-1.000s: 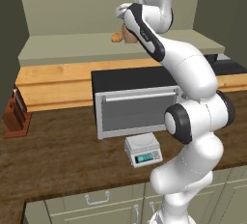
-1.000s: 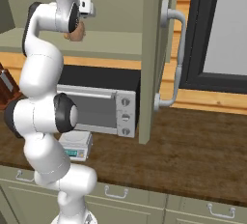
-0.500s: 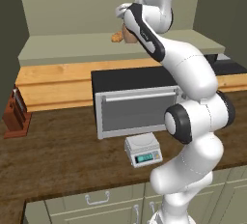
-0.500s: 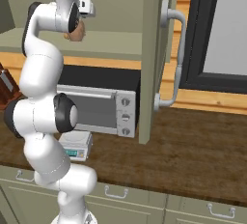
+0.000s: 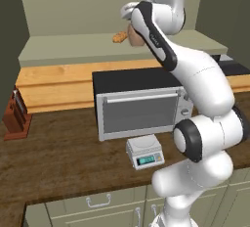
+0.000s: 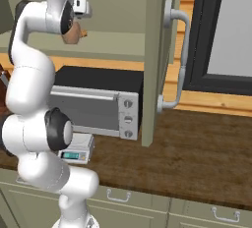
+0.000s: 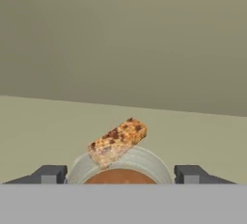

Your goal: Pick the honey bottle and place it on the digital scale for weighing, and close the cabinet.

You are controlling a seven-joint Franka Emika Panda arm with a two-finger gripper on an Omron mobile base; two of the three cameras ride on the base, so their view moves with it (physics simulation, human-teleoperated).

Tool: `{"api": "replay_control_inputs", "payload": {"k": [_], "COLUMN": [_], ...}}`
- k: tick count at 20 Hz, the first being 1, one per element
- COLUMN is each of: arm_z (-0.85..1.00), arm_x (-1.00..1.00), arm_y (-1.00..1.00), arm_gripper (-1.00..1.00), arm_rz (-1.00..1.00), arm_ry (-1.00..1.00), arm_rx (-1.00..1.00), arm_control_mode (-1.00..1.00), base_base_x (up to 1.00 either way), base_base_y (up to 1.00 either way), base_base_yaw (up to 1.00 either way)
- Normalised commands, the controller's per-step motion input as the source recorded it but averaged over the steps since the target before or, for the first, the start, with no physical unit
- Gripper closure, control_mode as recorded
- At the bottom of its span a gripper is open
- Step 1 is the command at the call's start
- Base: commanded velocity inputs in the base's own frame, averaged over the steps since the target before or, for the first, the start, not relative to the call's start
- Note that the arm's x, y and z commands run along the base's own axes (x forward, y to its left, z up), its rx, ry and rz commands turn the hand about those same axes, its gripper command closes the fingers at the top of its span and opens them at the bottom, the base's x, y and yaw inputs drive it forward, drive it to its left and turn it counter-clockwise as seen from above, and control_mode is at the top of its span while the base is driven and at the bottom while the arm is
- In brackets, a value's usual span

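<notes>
Two finger tips of my gripper (image 7: 120,175) flank the honey bottle (image 7: 120,172) (pinching, though contact is cut off); bread lump (image 7: 117,141) overlaps its lid.

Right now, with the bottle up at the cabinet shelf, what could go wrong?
The honey bottle sits between the jaws close to the bread-like lump; pulling out could drag it off the shelf. The digital scale is small and partly behind the arm, so placement may miss. The open cabinet door stands close by.

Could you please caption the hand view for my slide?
Gripper straddling the honey bottle on the cabinet shelf, a granola bar just behind it.
</notes>
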Motion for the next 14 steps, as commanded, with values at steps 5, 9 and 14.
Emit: {"api": "replay_control_inputs", "payload": {"k": [5,9,14], "arm_z": [0.0,0.0,0.0], "arm_x": [-0.92,-0.96,-0.97], "arm_y": [0.0,0.0,-0.08], "arm_gripper": [1.0,1.0,1.0], "arm_rz": [0.03,0.04,0.07], "arm_ry": [-0.06,-0.09,-0.09], "arm_rx": [0.01,0.0,0.0], "arm_control_mode": [-1.0,-1.0,-1.0], "base_base_x": [0.0,0.0,0.0], "base_base_y": [0.0,0.0,0.0], "base_base_yaw": [0.0,0.0,0.0]}}
